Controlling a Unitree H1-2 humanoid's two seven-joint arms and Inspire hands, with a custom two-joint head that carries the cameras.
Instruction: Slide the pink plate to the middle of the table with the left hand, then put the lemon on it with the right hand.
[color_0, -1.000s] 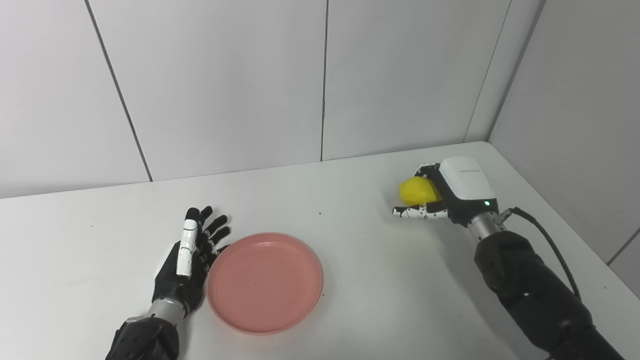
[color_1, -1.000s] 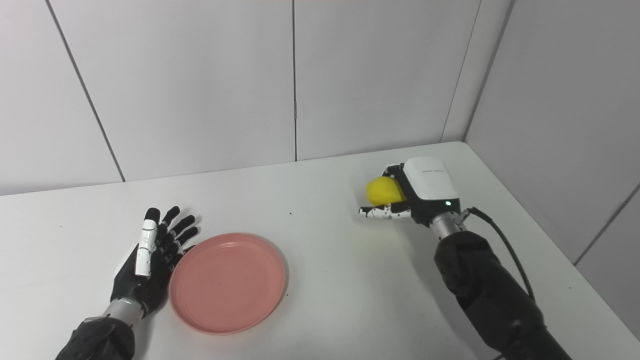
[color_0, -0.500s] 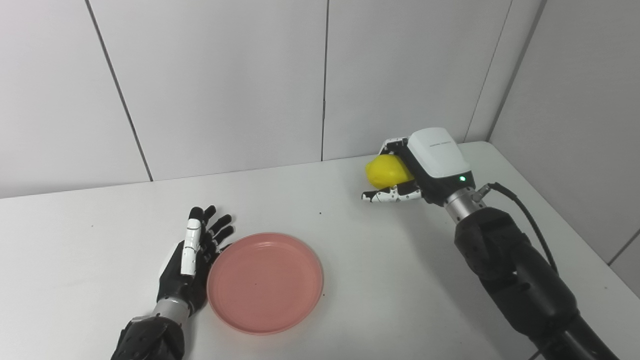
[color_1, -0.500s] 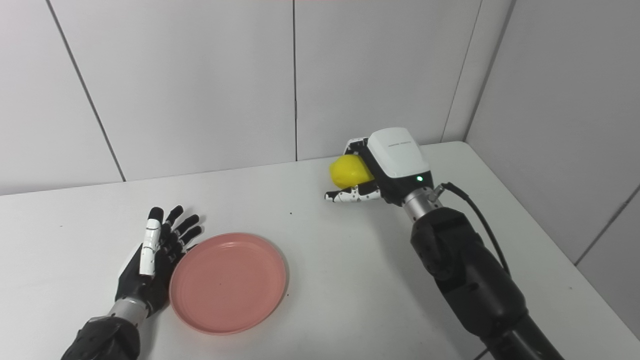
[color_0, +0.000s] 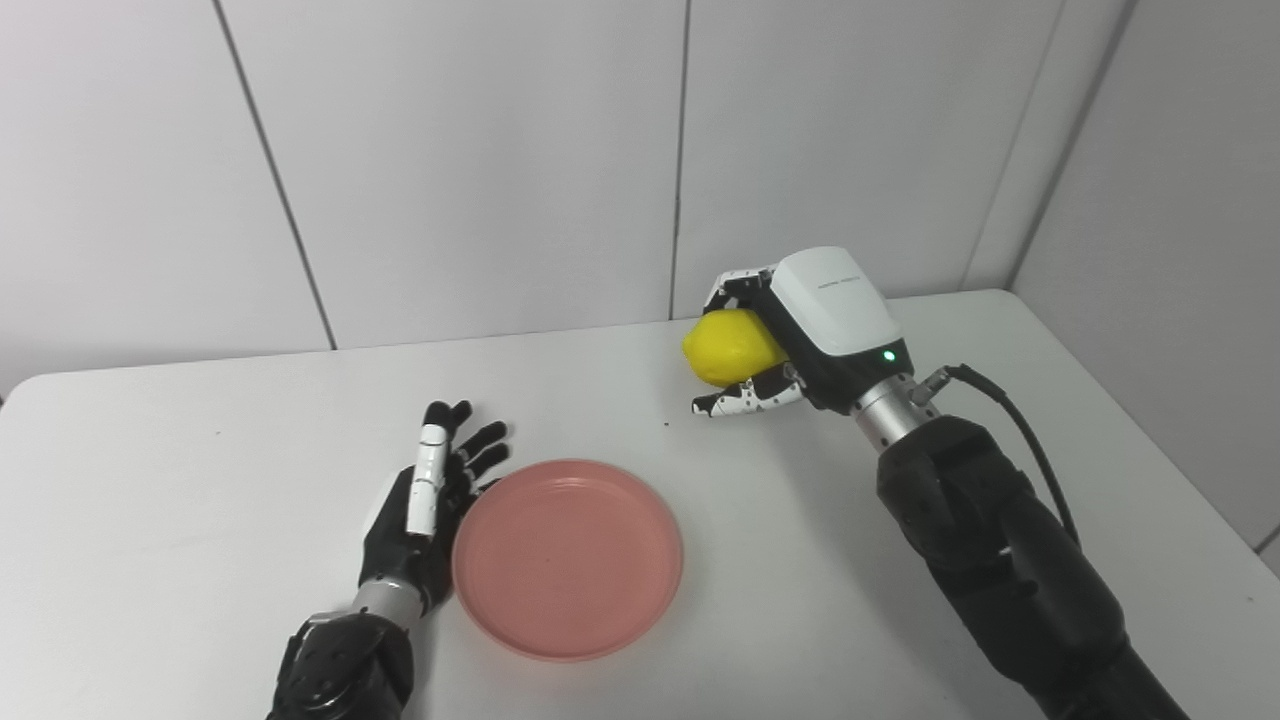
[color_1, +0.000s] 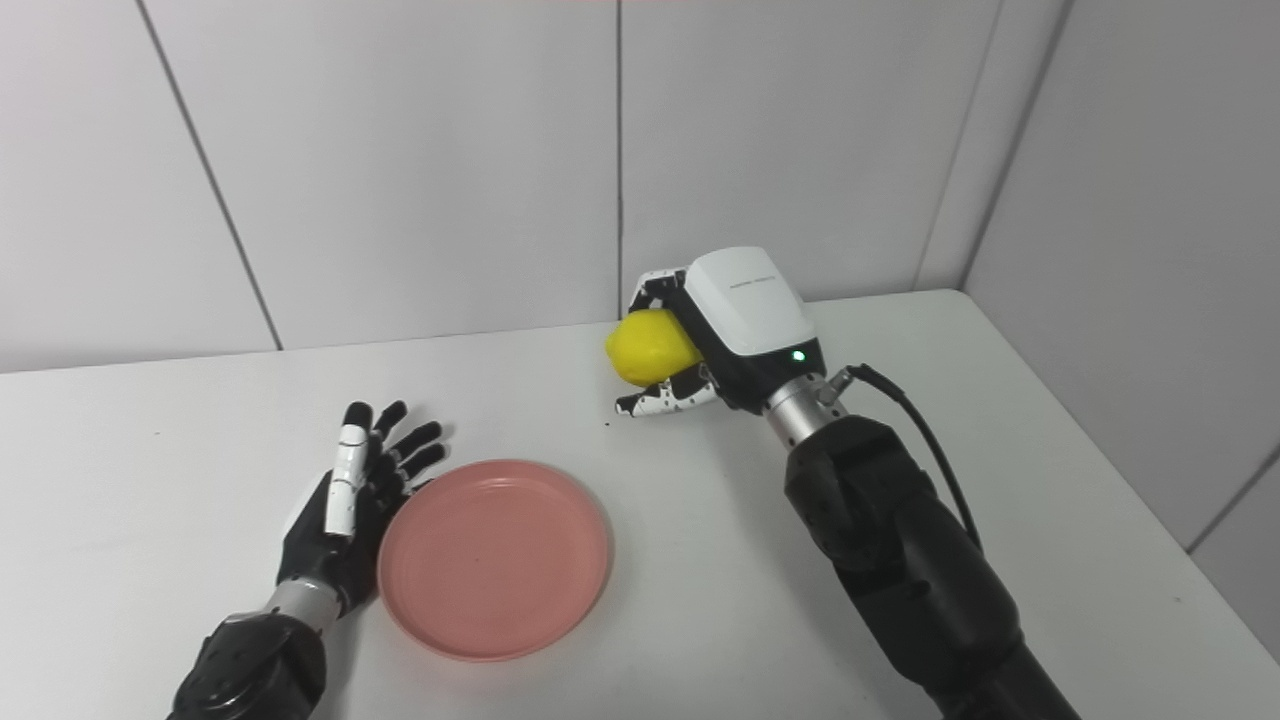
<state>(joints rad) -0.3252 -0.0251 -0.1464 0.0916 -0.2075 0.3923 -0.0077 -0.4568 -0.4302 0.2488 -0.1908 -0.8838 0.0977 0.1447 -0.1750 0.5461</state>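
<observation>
The pink plate (color_0: 568, 556) lies flat on the white table (color_0: 200, 500), near the front middle. My left hand (color_0: 425, 505) is open, fingers spread, resting against the plate's left rim; it also shows in the right eye view (color_1: 345, 505). My right hand (color_0: 800, 335) is shut on the yellow lemon (color_0: 728, 346) and holds it in the air above the table, behind and to the right of the plate. The lemon (color_1: 650, 347) sticks out to the left of the hand (color_1: 725, 335).
Grey wall panels (color_0: 480, 150) stand behind the table and along its right side. The table's right edge (color_0: 1150, 430) runs close to my right arm. A black cable (color_0: 1030, 450) hangs along the right forearm.
My right hand has lifted the lemon off the table and carried it left, toward the plate. The left hand has stayed by the plate's rim. The camera has shifted a little.
</observation>
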